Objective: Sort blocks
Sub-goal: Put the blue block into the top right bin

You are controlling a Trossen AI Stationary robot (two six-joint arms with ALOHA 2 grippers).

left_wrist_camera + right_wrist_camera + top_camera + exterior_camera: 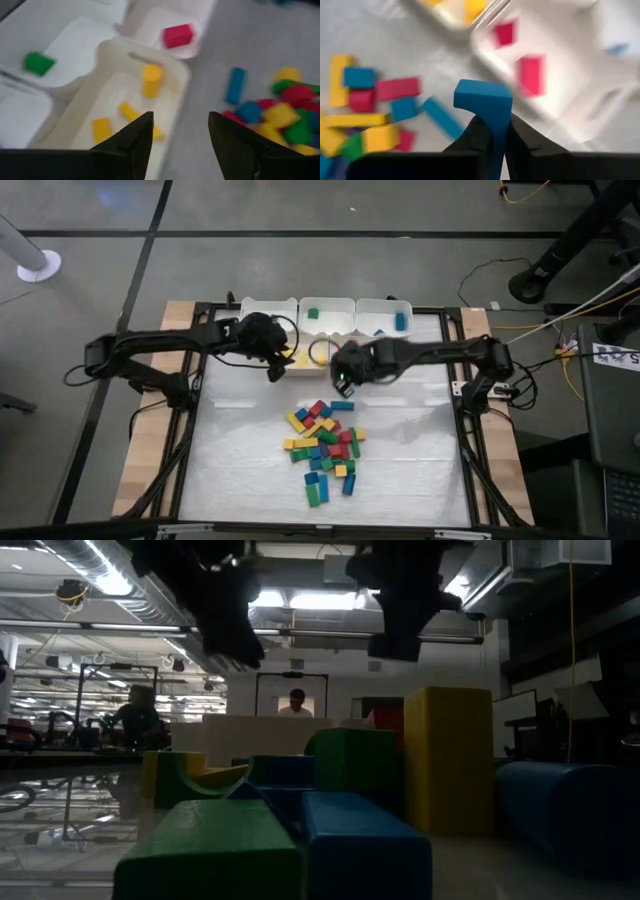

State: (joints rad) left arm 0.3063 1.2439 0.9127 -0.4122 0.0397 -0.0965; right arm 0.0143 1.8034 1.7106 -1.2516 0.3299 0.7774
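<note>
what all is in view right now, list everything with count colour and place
loose blocks: about two dozen, red, yellow, green and blue, piled mid-table
bins: at least five, white, clustered at the table's far edge
yellow blocks: about four, in the bin under the left gripper
red blocks: two, in the bin beside the yellow one
green block: one, in the middle far bin
blue blocks: at least two, in the right far bin
held blue block: one, pinched in the right gripper
person: one, far back in the room
left gripper: open, empty, over the yellow bin
right gripper: shut on the held blue block, near the bins
</note>
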